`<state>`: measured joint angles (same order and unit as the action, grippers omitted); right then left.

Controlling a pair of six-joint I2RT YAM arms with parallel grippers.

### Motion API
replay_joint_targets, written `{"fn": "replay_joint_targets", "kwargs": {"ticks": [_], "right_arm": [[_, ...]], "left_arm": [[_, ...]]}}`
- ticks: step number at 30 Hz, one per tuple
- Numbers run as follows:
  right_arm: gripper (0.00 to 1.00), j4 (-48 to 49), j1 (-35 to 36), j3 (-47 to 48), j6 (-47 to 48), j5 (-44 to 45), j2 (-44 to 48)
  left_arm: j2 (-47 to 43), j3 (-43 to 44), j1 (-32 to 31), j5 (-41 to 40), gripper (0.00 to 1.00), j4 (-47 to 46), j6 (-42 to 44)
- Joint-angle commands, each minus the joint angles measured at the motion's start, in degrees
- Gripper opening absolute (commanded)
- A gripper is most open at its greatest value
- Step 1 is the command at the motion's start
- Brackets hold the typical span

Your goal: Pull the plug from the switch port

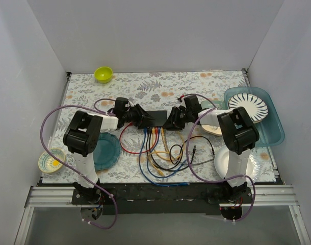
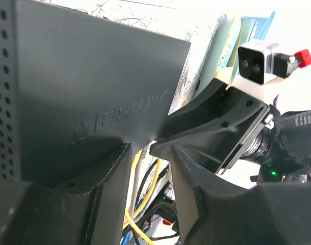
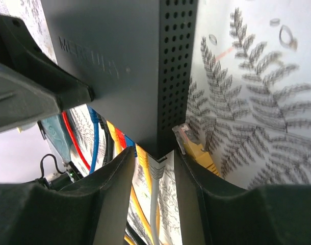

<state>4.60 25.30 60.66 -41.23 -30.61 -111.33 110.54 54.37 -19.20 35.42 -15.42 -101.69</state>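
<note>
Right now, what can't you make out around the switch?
- Port row: too small in top view; behind the switch body in both wrist views.
- Grey plug seating: right wrist, tip hidden at the switch corner.
- Left hand grip on the switch: left wrist, its own finger covers the contact.

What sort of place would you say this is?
Probably a robot lab test cell: white walls box in a cloth-covered table, the left arm and right arm stand on an aluminium rail, and a cabled switch lies mid-table.

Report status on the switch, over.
Left gripper against the switch, grip unclear. Right gripper open around a grey plug at its port edge. Yellow plug close beside.
</note>
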Motion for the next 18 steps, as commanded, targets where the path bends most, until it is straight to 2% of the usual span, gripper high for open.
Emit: {"fn": "replay_joint_targets", "kwargs": {"ticks": [1, 11, 18], "right_arm": [[0.45, -0.7, 0.5, 4.8, 0.3, 1.8, -4.5], [0.44, -3.5, 0.3, 17.5, 0.0, -0.8, -12.8], [0.43, -3.1, 0.2, 13.0, 1.2, -0.6, -10.7]], "left_arm": [[-1.1, -2.8, 0.0, -5.9, 0.37, 8.1, 1.8], [-3.5, -3.4, 1.1, -9.1, 0.37, 11.3, 1.8], [-2.5, -0.2, 3.4, -9.0, 0.37, 10.4, 1.1]]}}
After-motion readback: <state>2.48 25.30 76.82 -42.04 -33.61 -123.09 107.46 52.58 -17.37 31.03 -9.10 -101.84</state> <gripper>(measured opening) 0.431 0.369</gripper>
